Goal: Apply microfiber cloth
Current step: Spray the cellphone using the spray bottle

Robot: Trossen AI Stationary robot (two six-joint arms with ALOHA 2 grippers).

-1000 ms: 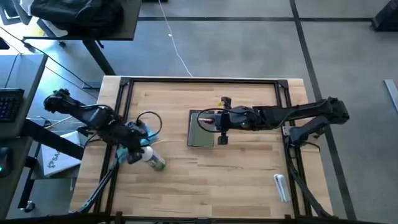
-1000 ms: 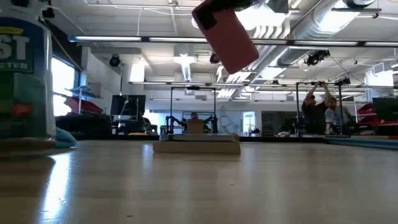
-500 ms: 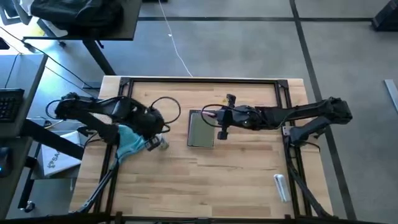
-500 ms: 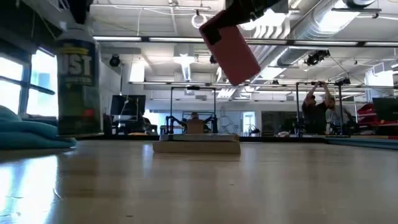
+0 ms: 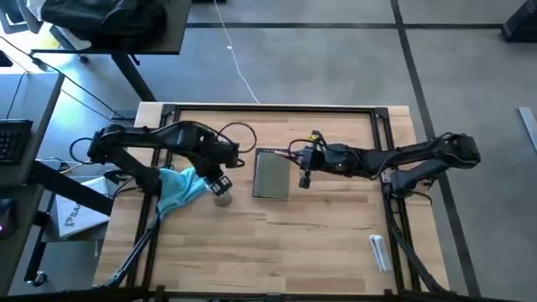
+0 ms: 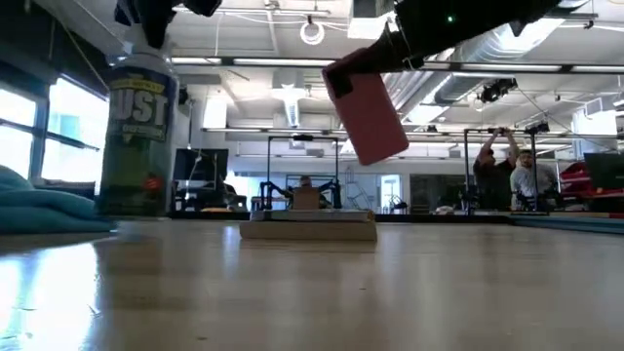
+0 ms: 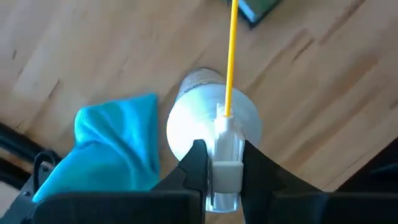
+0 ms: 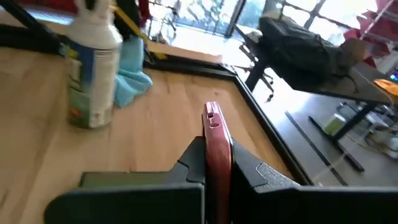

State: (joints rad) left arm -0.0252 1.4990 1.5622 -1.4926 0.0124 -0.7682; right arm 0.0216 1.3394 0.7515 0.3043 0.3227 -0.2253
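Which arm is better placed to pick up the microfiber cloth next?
Left, probably. The left gripper is shut on the spray can, right beside the microfiber cloth. The right gripper is shut on the pink phone above the book, farther off.

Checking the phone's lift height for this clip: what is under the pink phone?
The pink phone hangs in the right gripper, clear of the table. The grey-green book lies below it.
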